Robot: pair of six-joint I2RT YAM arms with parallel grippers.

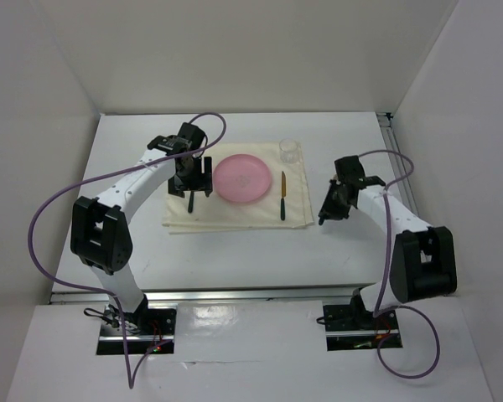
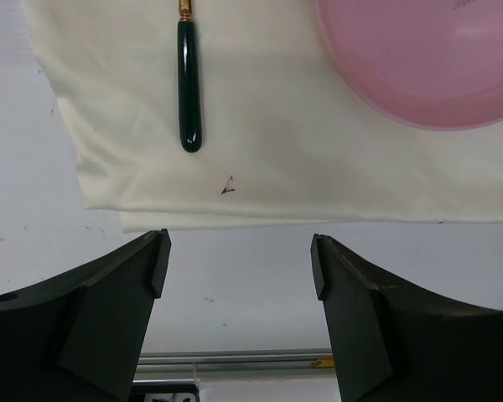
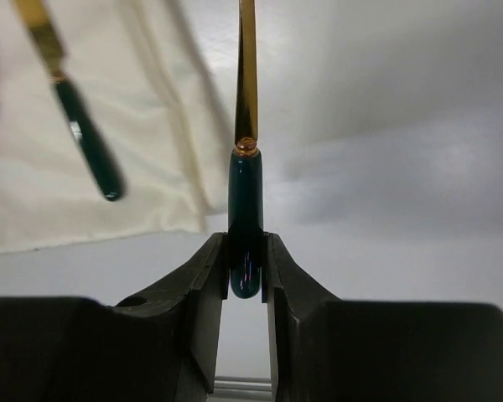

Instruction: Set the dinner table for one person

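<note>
The dinner table (image 1: 235, 260), a matte white top with a silver rail along its near edge, fills the overhead view. A cream cloth mat (image 1: 235, 213) lies at its centre. On the mat we see a pink plate (image 1: 241, 177), with a clear glass (image 1: 289, 151) at the mat's far right corner. A green-handled left utensil (image 2: 189, 92) lies left of the plate and a matching right utensil (image 1: 282, 197) lies right of it, each apart from the plate. The left gripper (image 2: 239, 260) hangs over the mat's left part, its jaws spread wide and holding nothing. The right gripper (image 3: 246, 260) is off the mat's right edge, above bare table. Its fingers are clamped on the dark green handle of a third utensil (image 3: 245, 193), whose gold blade points away from the wrist. We cannot tell the kind of utensil.
</note>
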